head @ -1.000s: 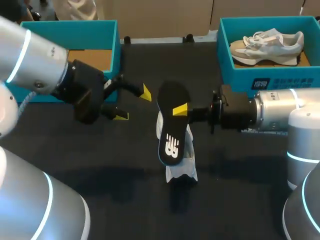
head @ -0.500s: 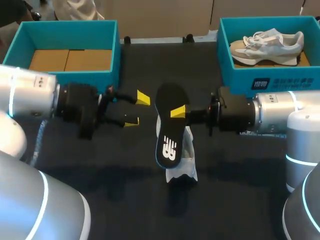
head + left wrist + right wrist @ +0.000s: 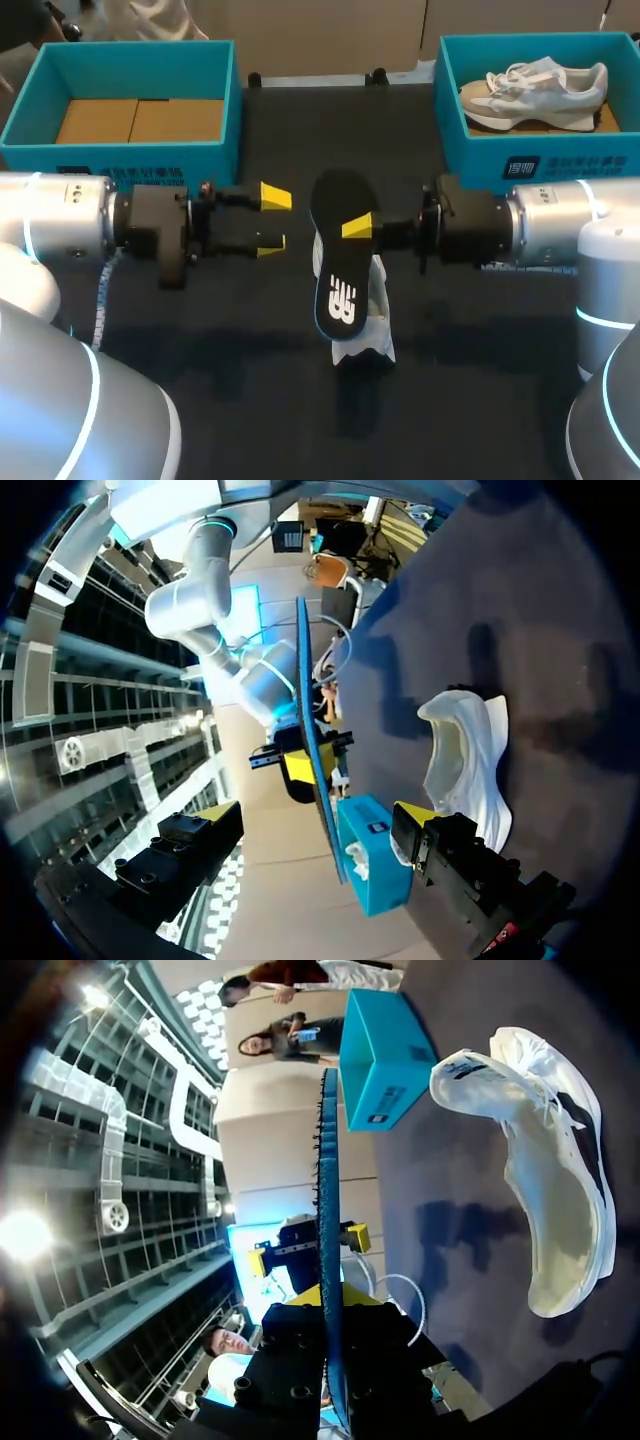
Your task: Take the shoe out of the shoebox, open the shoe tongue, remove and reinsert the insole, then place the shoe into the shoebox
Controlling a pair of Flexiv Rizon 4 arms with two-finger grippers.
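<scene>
Our right gripper [image 3: 355, 228] pinches the black insole [image 3: 338, 250] from both sides. One yellow tip shows on the insole's near face, and the other is hidden behind it. The insole hangs in the air, roughly level with its printed heel end pointing toward us. In the right wrist view it runs edge-on between our fingers.

Our left gripper [image 3: 272, 220] sits just beside the insole with its fingers spread wide and nothing between them.

Under the insole, the white shoe [image 3: 368, 320] lies on the dark table [image 3: 250, 390], outside both boxes. The right wrist view shows it on its side.

Behind our left arm stands a teal shoebox [image 3: 130, 165] with bare brown cardboard inside. Behind our right arm, a second teal shoebox [image 3: 540, 160] holds another pale shoe [image 3: 540, 88].
</scene>
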